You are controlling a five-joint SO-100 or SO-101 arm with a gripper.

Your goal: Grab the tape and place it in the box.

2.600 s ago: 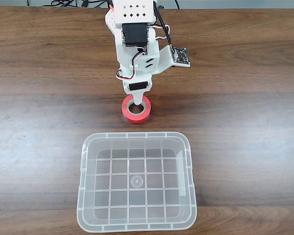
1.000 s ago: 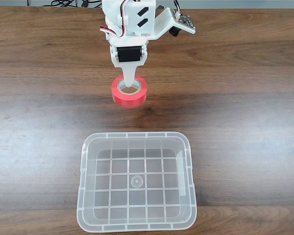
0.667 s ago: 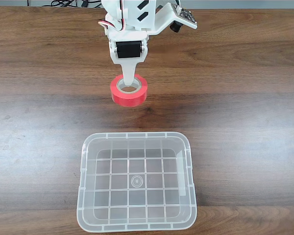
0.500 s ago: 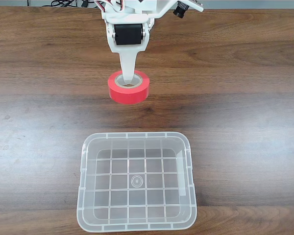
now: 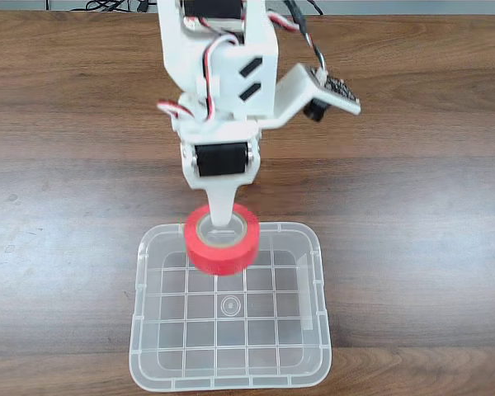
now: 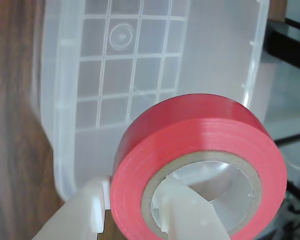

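Gripping the tape [image 5: 221, 242] by its wall, the gripper [image 5: 220, 221] is holding one white finger [image 5: 219, 202] down through the tan core while, in the wrist view, the other finger [image 6: 87, 212] is pressing against the roll's red outer face, with the inner finger [image 6: 190, 215] showing through the cardboard ring of the tape [image 6: 200, 150]. In the fixed view the red-orange roll is hanging off the table, lying roughly flat, over the far rim of the box [image 5: 313, 346], slightly left of the box's middle and overlapping its back wall. In the wrist view the clear box [image 6: 65, 100] is sitting beneath and beyond the roll, its grid-patterned bottom and a small round mark showing. Above the roll, the white arm [image 5: 223, 74] is reaching down from the far edge, carrying black servos, wires and a small circuit board [image 5: 334, 87] jutting to the right. Under everything, the dark wooden table [image 5: 412, 190] is spreading out.
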